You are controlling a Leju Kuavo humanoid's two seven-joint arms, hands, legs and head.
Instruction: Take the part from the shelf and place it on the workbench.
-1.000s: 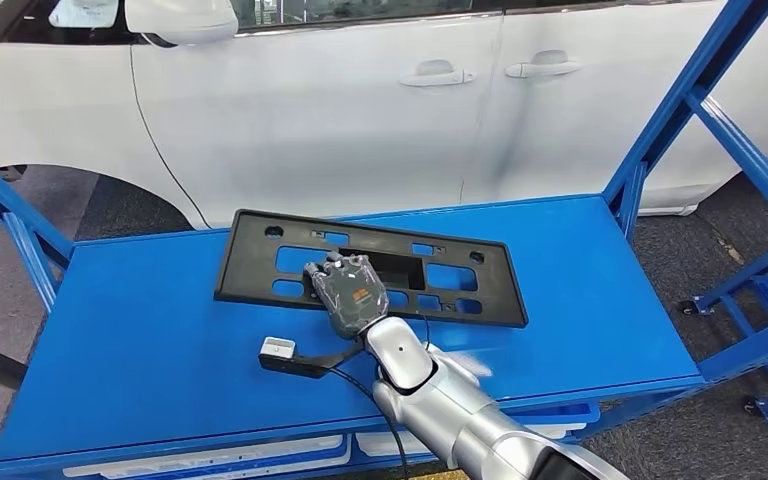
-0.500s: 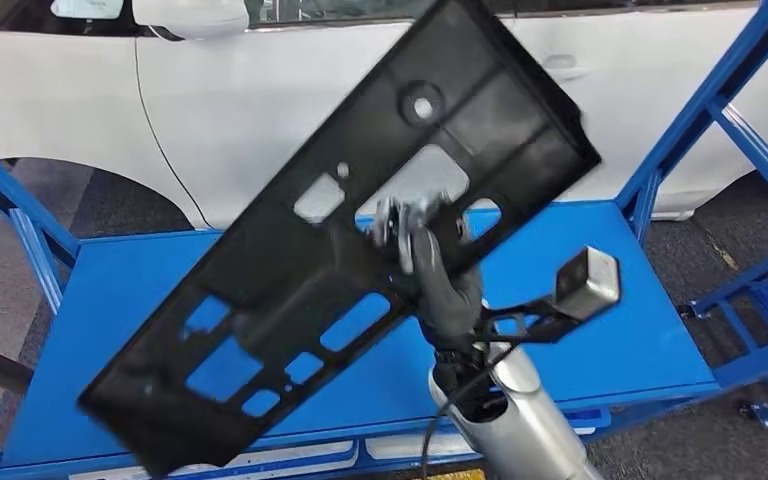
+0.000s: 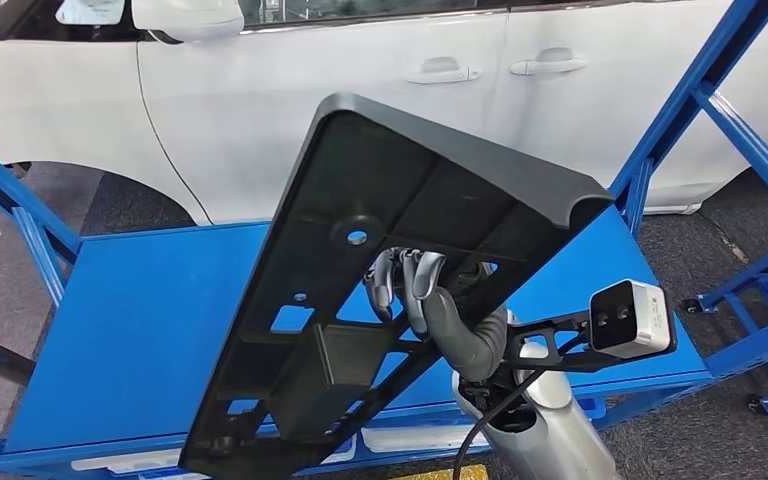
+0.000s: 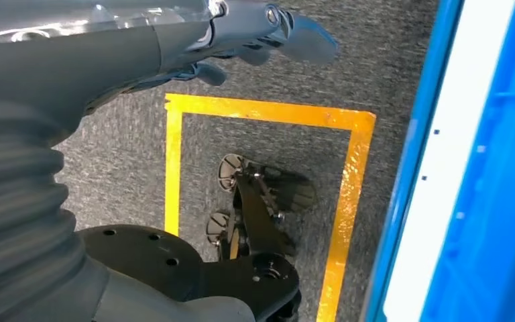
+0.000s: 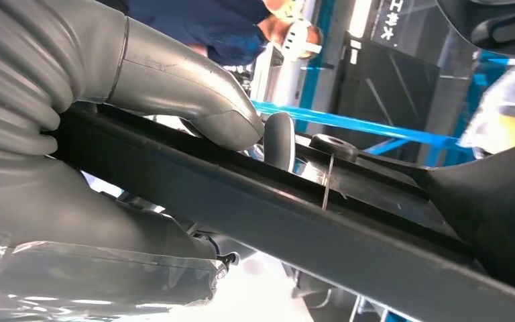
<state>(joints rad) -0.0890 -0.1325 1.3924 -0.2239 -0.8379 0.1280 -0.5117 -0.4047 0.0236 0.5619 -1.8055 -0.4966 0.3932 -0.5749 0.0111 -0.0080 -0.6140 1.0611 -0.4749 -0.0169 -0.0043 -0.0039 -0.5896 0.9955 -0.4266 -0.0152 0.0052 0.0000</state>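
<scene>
Right hand (image 3: 430, 300) grips the part (image 3: 380, 270), a long black plastic panel with cut-out slots and a round hole. Fingers (image 3: 415, 275) reach through an opening near the panel's middle; in the right wrist view the thumb (image 5: 194, 100) presses on one face of a panel rib while the rest of the hand (image 5: 74, 168) clamps the other side of the part (image 5: 349, 228). The part is held in the air above the blue shelf (image 3: 140, 320), clear of its surface, tilted steeply with its lower end over the shelf's near edge and its upper end raised toward the far right corner. A white car (image 3: 260, 100) stands beyond the shelf's far edge. Left hand (image 4: 241, 33) hangs over grey floor (image 4: 268, 154) marked with yellow tape (image 4: 349, 181), fingers loosely extended, holding nothing.
</scene>
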